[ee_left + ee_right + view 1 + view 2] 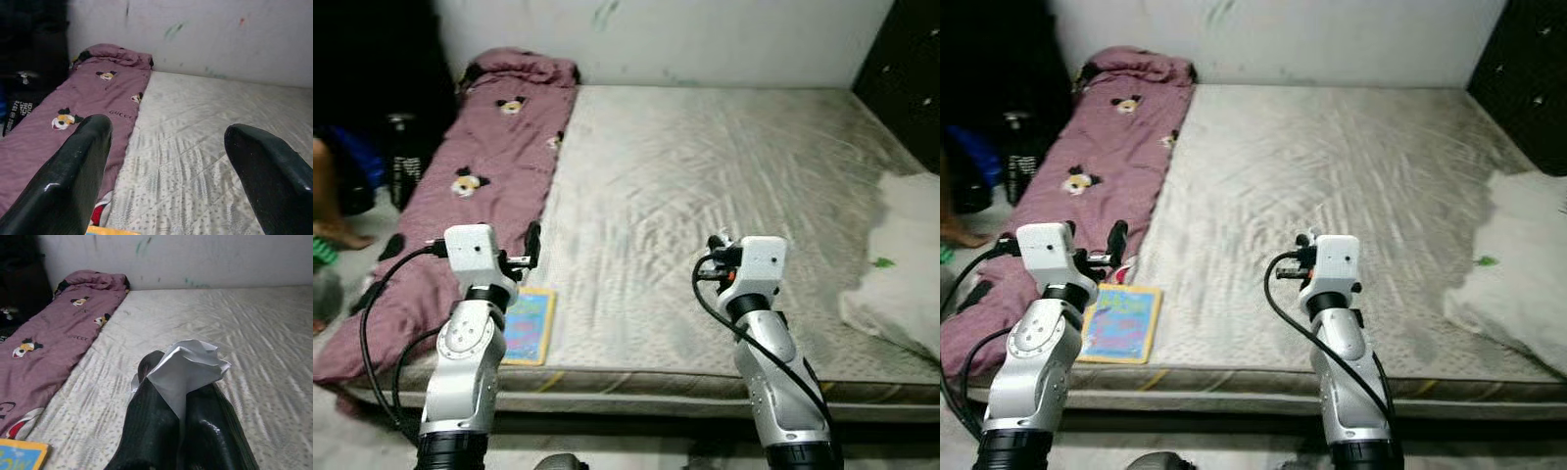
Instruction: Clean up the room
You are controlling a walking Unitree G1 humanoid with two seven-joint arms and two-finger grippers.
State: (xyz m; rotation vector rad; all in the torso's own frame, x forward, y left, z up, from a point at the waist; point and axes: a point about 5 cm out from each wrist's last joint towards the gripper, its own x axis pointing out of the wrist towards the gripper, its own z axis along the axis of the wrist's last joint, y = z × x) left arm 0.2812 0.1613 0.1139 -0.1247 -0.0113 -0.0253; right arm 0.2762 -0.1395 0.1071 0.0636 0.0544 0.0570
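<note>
The left gripper [166, 161] hangs with jaws apart over the near edge of the mattress [705, 186], the blanket [480, 166] running away to its left up to the wall [705, 34] and the book [529, 325] lying just below and before it. The right gripper [181, 406], jaws closed on a crumpled paper [188, 364], is above the mattress's near middle. A pillow [901, 264] lies well to its right, and a bag [403, 162] stands on the floor left of the blanket.

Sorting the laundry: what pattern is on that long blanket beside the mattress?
Mauve blanket with cartoon mouse faces, clearest in the left wrist view.
</note>
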